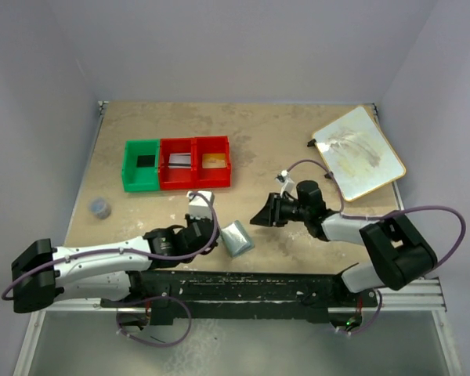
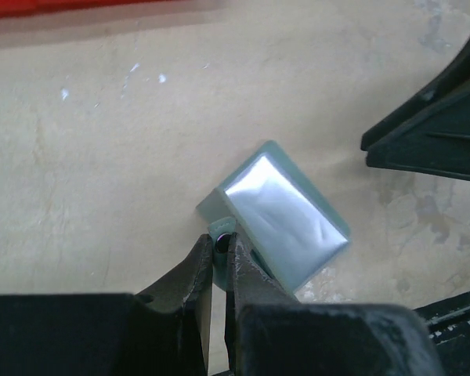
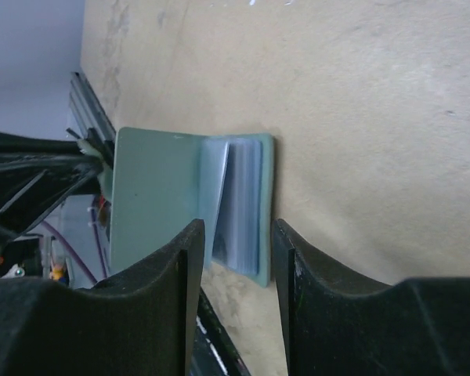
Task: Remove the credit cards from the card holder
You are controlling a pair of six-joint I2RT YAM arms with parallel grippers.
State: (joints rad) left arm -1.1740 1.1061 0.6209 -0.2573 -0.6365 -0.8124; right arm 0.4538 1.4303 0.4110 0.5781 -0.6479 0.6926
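The card holder (image 1: 236, 237), a small grey-green wallet, lies near the table's front edge between the two arms. My left gripper (image 2: 221, 244) is shut on its snap-button tab, with the wallet's shiny face (image 2: 286, 211) just beyond the fingertips. From the right, my right gripper (image 3: 235, 235) is open, its fingers apart in front of the wallet's open edge. The wallet stands partly unfolded there, cover (image 3: 153, 196) raised. The credit cards (image 3: 243, 207) show as thin greyish edges tucked in the pocket. In the top view the right gripper (image 1: 256, 219) points left at the wallet.
A green bin (image 1: 141, 178) and a double red bin (image 1: 194, 180) stand at the back left, each holding something flat. A large cream board (image 1: 359, 151) lies at the back right. A small grey-blue object (image 1: 100, 207) sits at the left. The black rail (image 1: 243, 282) runs along the near edge.
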